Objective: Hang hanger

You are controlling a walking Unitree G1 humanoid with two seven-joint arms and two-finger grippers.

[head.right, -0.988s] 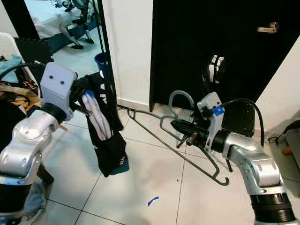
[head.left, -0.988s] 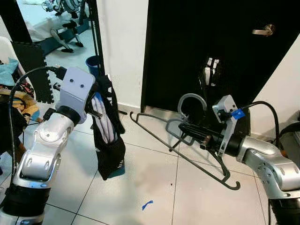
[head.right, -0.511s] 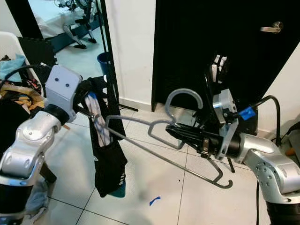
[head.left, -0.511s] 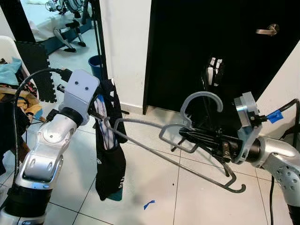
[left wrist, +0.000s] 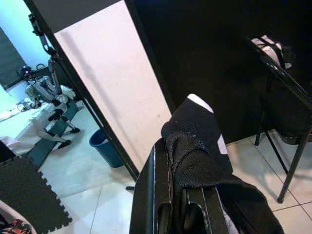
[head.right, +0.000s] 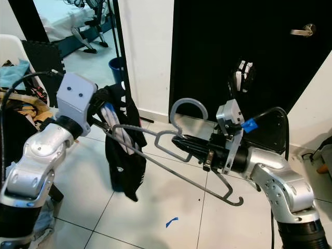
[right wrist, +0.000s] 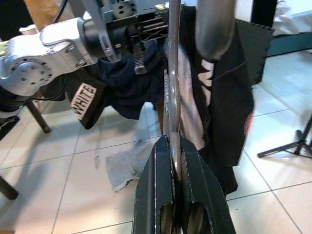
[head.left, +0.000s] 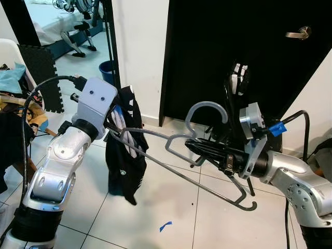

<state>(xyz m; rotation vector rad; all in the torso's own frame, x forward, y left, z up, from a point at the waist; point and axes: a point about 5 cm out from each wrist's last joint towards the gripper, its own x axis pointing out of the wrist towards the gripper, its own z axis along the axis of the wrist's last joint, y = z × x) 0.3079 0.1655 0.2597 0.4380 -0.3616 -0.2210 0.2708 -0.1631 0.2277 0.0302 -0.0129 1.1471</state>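
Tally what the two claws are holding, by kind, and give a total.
Grey plastic clothes hangers: 1, pinched in the right claw at.
Black garments with white print: 1, gripped by the left claw at.
Total: 2.

A home interior, shown by a white tiled floor (head.left: 171, 207), a black door (head.left: 244, 46) with lever handle (head.left: 296, 34), a robot (head.left: 78, 26) seen left of the door, clothes piled (head.left: 13, 98) farther left
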